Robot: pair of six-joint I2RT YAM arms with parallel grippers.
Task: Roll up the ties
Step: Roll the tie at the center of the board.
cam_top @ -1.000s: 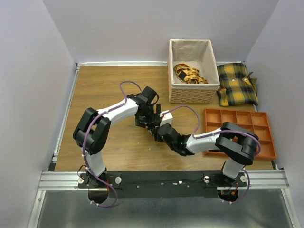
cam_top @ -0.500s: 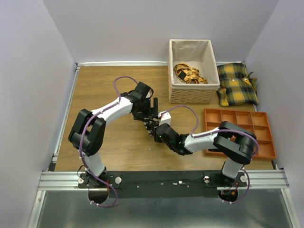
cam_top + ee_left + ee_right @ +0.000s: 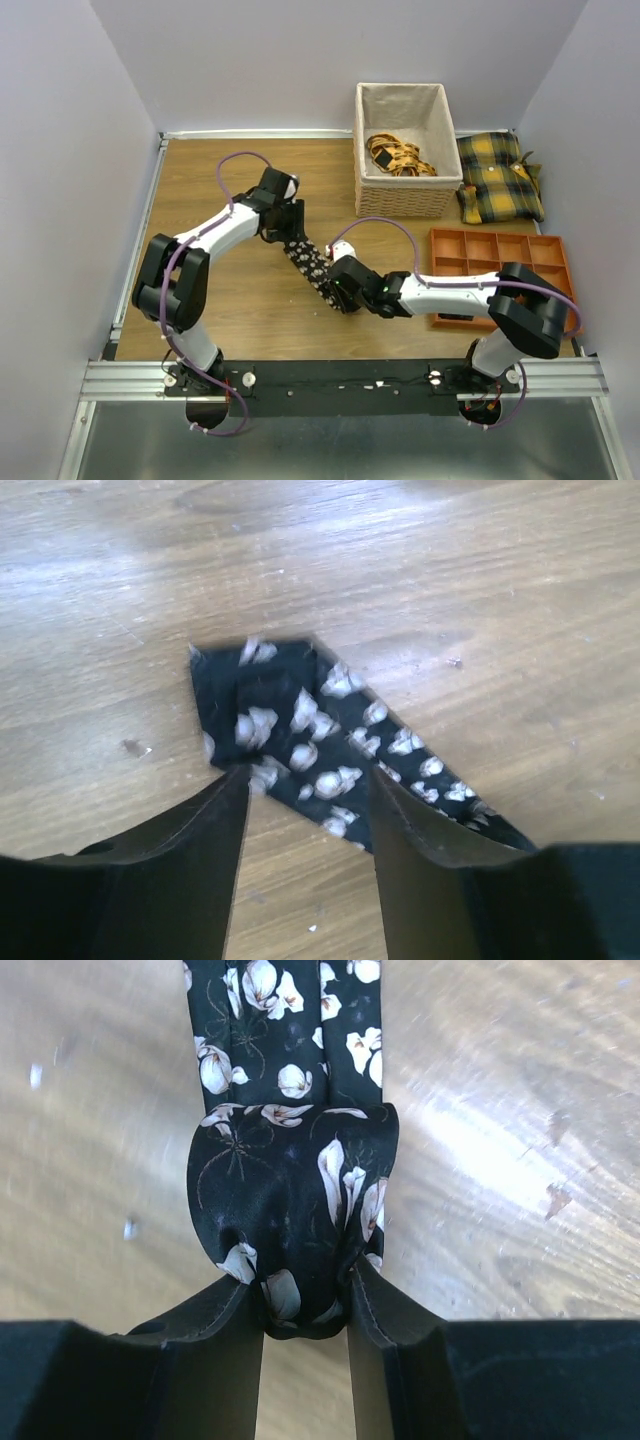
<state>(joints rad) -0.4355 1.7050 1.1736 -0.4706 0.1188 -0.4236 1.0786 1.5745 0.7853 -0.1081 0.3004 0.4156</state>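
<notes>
One of the ties, black with pale flowers, lies as a slanted strip on the wooden table. Its pointed end lies flat just past my left gripper. That gripper is open, its tips reach over the tie's edge and bare wood shows between the jaws. In the top view the left gripper hovers over the strip's far end. At the near end, my right gripper is shut on a small rolled coil of the tie. The fabric is pinched between the right gripper's jaws, and the strip runs away from it.
A lined wicker basket holding yellow-and-black straps stands at the back right. Plaid cushions lie beside it. An orange compartment tray sits at the right, partly under the right arm. Walls close in the table.
My left gripper has drawn back up and to the left, away from the right gripper, and its jaws have narrowed. The tie now shows as a stretched strip between them.
</notes>
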